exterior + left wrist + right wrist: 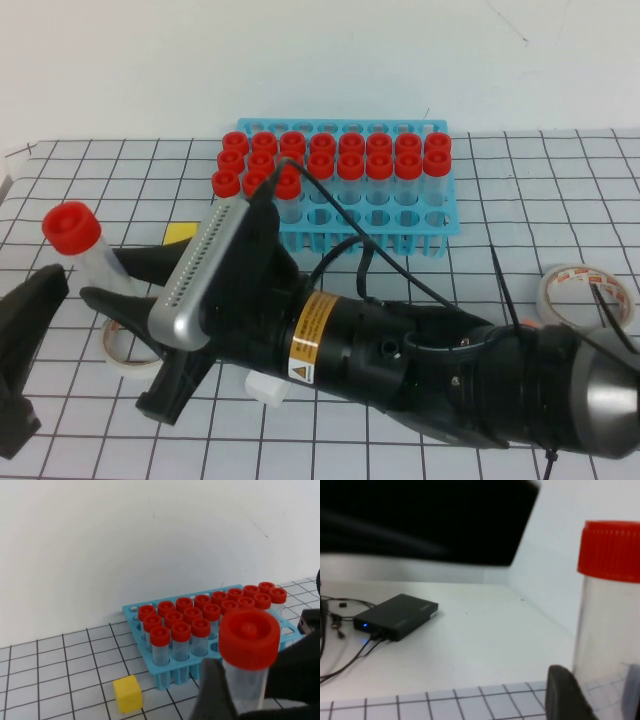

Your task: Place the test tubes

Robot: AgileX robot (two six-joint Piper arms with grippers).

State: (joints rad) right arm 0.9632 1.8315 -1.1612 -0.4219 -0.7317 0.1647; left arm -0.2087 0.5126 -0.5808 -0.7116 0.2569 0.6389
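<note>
A clear test tube with a red cap stands upright at the table's left, and my right gripper is shut on its lower body after reaching across from the right. In the right wrist view the tube sits between the fingers. My left gripper is at the near left edge, open, just beside the tube and apart from it. The left wrist view has the tube close up, with dark fingers on either side. The blue rack at the back holds several red-capped tubes.
A yellow cube lies left of the rack. One tape roll lies under the right gripper and another at the right. A small white object sits beneath the right arm. A black box with cables lies off the mat.
</note>
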